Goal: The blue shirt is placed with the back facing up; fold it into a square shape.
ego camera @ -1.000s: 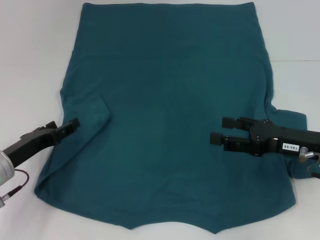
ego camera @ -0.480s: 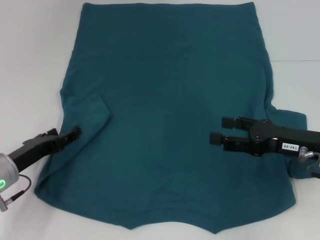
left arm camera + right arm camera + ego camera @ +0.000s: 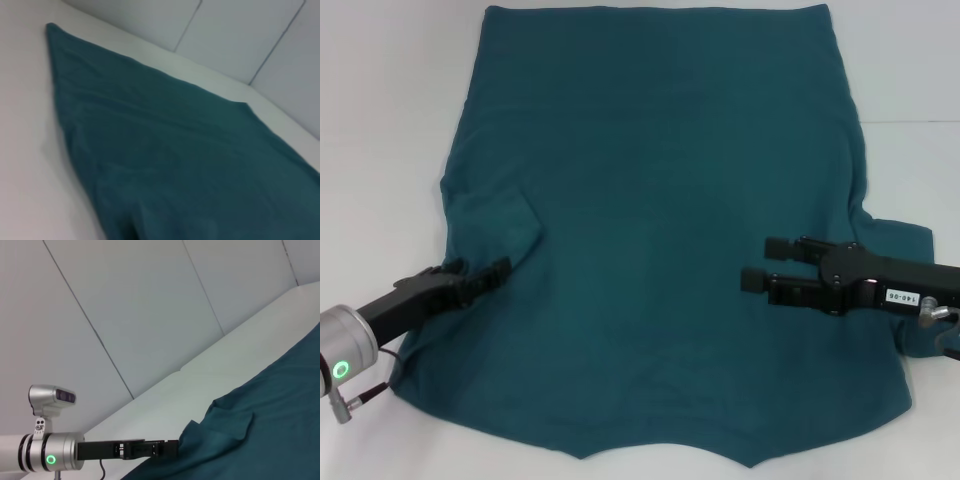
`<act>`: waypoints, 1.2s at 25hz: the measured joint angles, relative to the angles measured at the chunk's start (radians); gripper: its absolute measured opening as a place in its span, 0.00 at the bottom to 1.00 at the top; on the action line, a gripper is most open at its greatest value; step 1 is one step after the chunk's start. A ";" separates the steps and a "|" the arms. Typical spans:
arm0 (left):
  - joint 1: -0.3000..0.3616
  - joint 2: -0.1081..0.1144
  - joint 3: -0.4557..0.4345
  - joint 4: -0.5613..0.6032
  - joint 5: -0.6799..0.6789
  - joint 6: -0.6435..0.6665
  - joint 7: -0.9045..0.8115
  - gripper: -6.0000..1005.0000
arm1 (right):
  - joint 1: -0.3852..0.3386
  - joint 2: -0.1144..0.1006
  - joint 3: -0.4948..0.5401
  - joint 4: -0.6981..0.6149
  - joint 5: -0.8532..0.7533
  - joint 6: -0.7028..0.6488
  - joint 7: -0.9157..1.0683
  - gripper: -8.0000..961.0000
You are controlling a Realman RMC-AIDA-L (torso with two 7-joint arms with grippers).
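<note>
The blue shirt (image 3: pixel 660 200) lies spread flat on the white table, plain side up, with its hem at the far edge. Its left sleeve (image 3: pixel 500 215) is folded in onto the body. Its right sleeve (image 3: pixel 905 240) sticks out sideways. My left gripper (image 3: pixel 498 270) reaches low over the shirt's left edge, over the folded sleeve. It also shows in the right wrist view (image 3: pixel 172 446), at the cloth's edge. My right gripper (image 3: pixel 765 262) is open and empty, hovering over the shirt's right part. The left wrist view shows the shirt (image 3: pixel 175 150), the table and the wall panels.
The white table (image 3: pixel 380 120) shows bare strips to the left and right of the shirt. Grey wall panels (image 3: pixel 150 315) stand behind the table. A cable (image 3: pixel 365 385) hangs from my left wrist near the shirt's near left corner.
My left gripper has moved right and a little nearer, farther in over the shirt's left edge and the folded sleeve. The right arm and the shirt have stayed still.
</note>
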 joint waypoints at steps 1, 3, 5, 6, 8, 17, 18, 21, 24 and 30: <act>0.000 0.000 0.000 0.001 0.000 0.006 0.000 0.86 | -0.001 0.000 0.000 0.000 0.000 0.000 0.000 0.94; 0.000 0.001 0.000 0.001 0.000 0.019 0.000 0.86 | -0.001 -0.001 0.000 0.000 0.000 0.000 0.000 0.94; 0.000 0.002 0.001 0.002 0.000 0.029 0.000 0.86 | -0.002 -0.001 0.000 0.000 0.000 0.000 0.000 0.94; 0.000 0.002 0.001 0.002 0.004 0.036 0.000 0.86 | -0.003 -0.001 0.000 0.000 0.000 0.000 0.000 0.94; 0.000 0.003 0.002 0.003 0.018 0.058 -0.002 0.86 | -0.003 -0.001 0.000 0.000 0.001 -0.001 0.000 0.94; -0.005 0.004 0.001 0.030 0.112 0.219 -0.009 0.86 | -0.003 -0.001 0.000 -0.001 0.001 -0.002 0.000 0.94; -0.005 0.004 -0.001 0.033 0.112 0.232 -0.009 0.86 | -0.003 -0.001 0.000 -0.002 0.001 -0.002 0.000 0.94; -0.003 0.005 -0.008 0.050 0.104 0.287 -0.009 0.86 | -0.003 -0.001 0.001 -0.004 0.001 -0.002 0.000 0.94; -0.001 0.005 -0.010 0.069 0.081 0.361 -0.006 0.86 | -0.006 -0.002 0.006 -0.004 0.001 -0.003 0.007 0.94; -0.013 0.006 -0.004 0.090 0.064 0.476 0.058 0.86 | -0.020 -0.011 0.042 -0.011 0.001 0.025 0.094 0.94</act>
